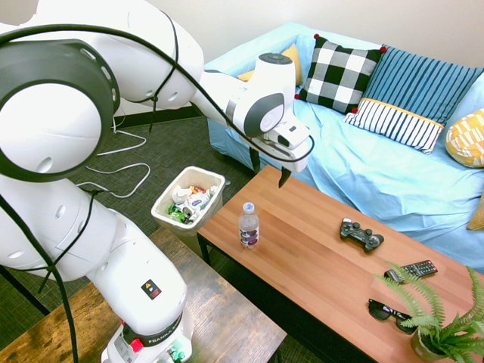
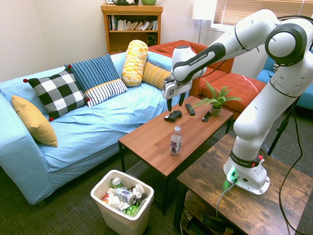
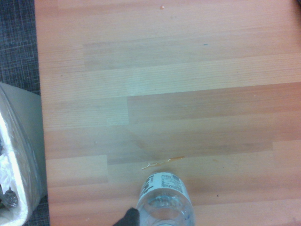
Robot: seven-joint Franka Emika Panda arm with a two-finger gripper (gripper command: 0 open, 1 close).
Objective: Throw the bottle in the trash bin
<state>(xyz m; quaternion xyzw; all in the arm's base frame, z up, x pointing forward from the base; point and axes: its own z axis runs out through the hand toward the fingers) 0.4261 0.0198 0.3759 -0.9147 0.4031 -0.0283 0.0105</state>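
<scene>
The bottle (image 1: 249, 224) (image 2: 175, 141) stands upright near the corner of the wooden coffee table (image 1: 318, 265) (image 2: 161, 134), clear with a white cap and a dark purple label. It also shows in the wrist view (image 3: 164, 200), seen from above. My gripper (image 1: 268, 170) (image 2: 175, 102) hangs open well above the table, up and behind the bottle, holding nothing. The trash bin (image 1: 162, 203) (image 2: 100, 185) stands on the floor just off the table's end, off-white and partly filled with cans and wrappers; its rim (image 3: 21, 155) shows in the wrist view.
On the table lie a black game controller (image 1: 361, 234) (image 2: 172, 115), a remote (image 1: 411, 270) (image 2: 190, 109), sunglasses (image 1: 389, 313) and a potted fern (image 1: 442, 318) (image 2: 215, 100). A blue sofa (image 1: 363, 162) with cushions runs along the table's far side. A darker wooden table (image 2: 234, 196) holds the arm's base.
</scene>
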